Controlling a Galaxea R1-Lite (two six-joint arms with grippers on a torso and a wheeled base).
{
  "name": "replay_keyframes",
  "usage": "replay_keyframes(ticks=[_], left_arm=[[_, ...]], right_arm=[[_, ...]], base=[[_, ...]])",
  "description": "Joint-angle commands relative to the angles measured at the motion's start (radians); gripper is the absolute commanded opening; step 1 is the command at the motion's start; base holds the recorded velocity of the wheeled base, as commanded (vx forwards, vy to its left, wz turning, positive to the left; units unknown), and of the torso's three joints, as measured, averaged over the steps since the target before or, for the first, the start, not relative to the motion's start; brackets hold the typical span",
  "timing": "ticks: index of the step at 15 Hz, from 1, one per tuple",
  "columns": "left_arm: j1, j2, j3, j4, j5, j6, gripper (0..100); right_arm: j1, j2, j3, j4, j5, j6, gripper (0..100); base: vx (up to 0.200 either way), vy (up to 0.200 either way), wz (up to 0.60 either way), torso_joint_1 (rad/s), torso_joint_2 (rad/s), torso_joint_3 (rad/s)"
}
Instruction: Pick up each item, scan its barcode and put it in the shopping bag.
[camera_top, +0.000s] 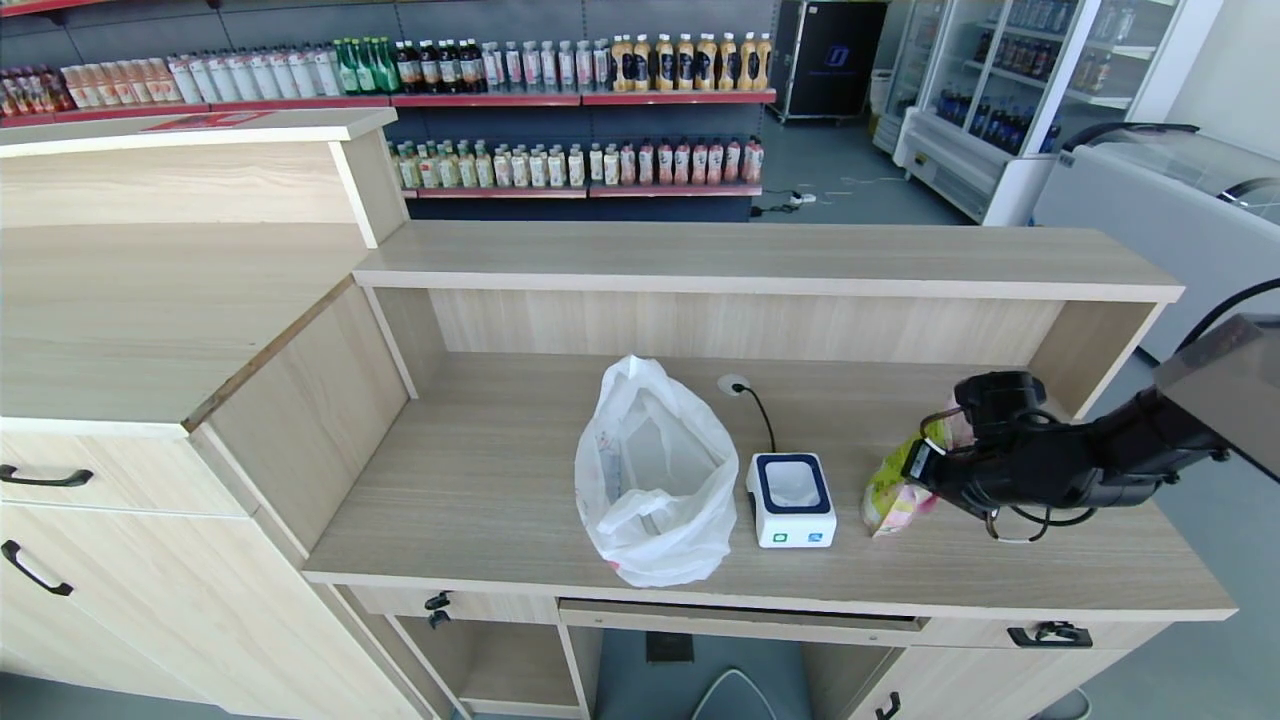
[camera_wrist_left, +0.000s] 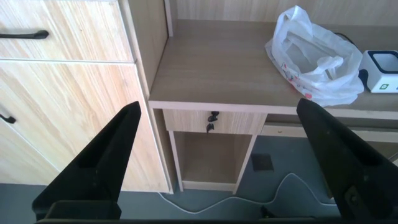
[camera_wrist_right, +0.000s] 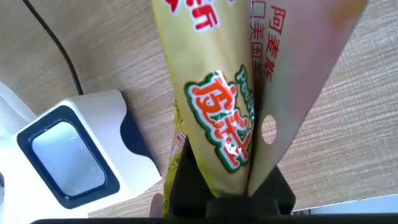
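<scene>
A yellow and pink snack packet (camera_top: 900, 485) rests on the counter, right of the white barcode scanner (camera_top: 790, 497), with my right gripper (camera_top: 925, 463) shut on it. The right wrist view shows the snack packet (camera_wrist_right: 230, 99) close up, pinched at its lower end, and the barcode scanner (camera_wrist_right: 68, 155) beside it. The white shopping bag (camera_top: 655, 480) stands open left of the scanner. My left gripper (camera_wrist_left: 217, 155) hangs open above counter height in front of the desk, well left of the shopping bag (camera_wrist_left: 317, 56), with nothing between its fingers.
The wooden counter (camera_top: 480, 480) has a raised back shelf and a taller cabinet with drawers (camera_top: 110, 470) on the left. A black cable (camera_top: 762, 410) runs from the scanner to a grommet behind it. Shelves of bottles stand beyond the counter.
</scene>
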Motion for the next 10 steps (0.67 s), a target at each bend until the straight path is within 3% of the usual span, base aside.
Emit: replay_keyframes(ticks=[1, 6, 9, 10], left_arm=[[0.0, 0.0, 0.0, 0.0, 0.0, 0.0, 100], [0.0, 0.0, 0.0, 0.0, 0.0, 0.0, 100], [0.0, 0.0, 0.0, 0.0, 0.0, 0.0, 100], [0.0, 0.0, 0.0, 0.0, 0.0, 0.0, 100]], right_arm=[[0.002, -0.045, 0.025, -0.001, -0.001, -0.033, 0], [-0.009, -0.303, 0.086, -0.039, 0.043, -0.162, 0], [-0.024, -0.639, 0.149, 0.015, 0.333, -0.262, 0], [-0.023, -0.792, 0.168, 0.096, 0.539, -0.266, 0]], base=[[0.0, 0.0, 0.0, 0.0, 0.0, 0.0], [0.0, 0.0, 0.0, 0.0, 0.0, 0.0], [0.0, 0.0, 0.0, 0.0, 0.0, 0.0], [0.0, 0.0, 0.0, 0.0, 0.0, 0.0]])
